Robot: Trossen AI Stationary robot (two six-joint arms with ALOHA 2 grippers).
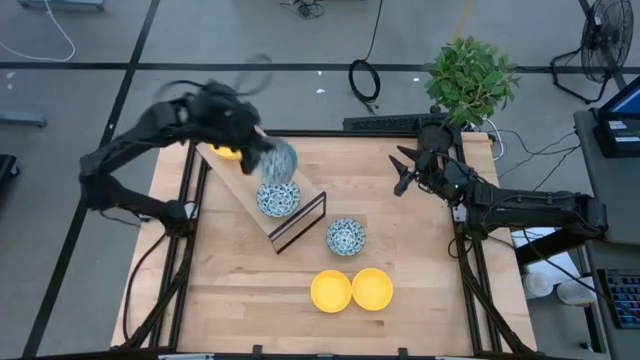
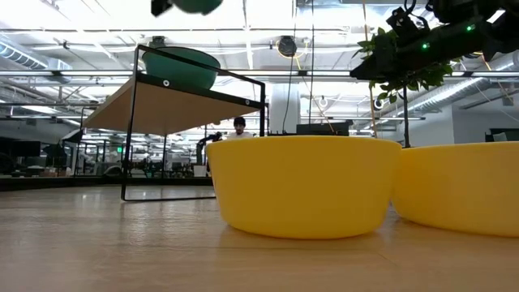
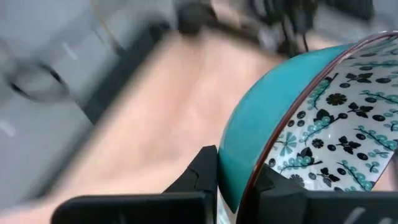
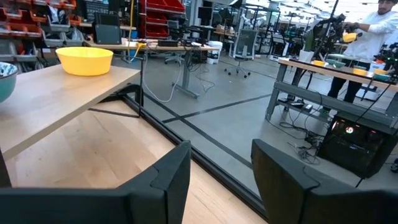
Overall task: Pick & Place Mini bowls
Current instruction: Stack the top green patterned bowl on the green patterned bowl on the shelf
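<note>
While the bench point(image 1: 240, 300) carries a raised shelf point(image 1: 235, 195) with one yellow bowl point(image 1: 229, 152) and one patterned bowl point(image 1: 278, 198), the left pincer point(image 1: 262, 152) pinches another patterned bowl's point(image 1: 281, 161) rim above it. The right pincer point(image 1: 402, 168) hovers spread near the plant point(image 1: 470, 78). Two yellow bowls point(image 1: 351, 289) touch beside a third patterned bowl point(image 1: 345, 236).

Bright, even light from long ceiling lamps point(image 2: 97, 50) fills the room, leaving only faint, soft shadows on the pale wooden table point(image 1: 420, 290). From above, the left arm point(image 1: 190, 115) and the patterned bowl point(image 1: 280, 160) it carries are smeared by motion blur. In the left wrist view everything behind that bowl is streaked, while the two yellow bowls point(image 2: 300, 185) close to the low camera look slightly soft.
</note>
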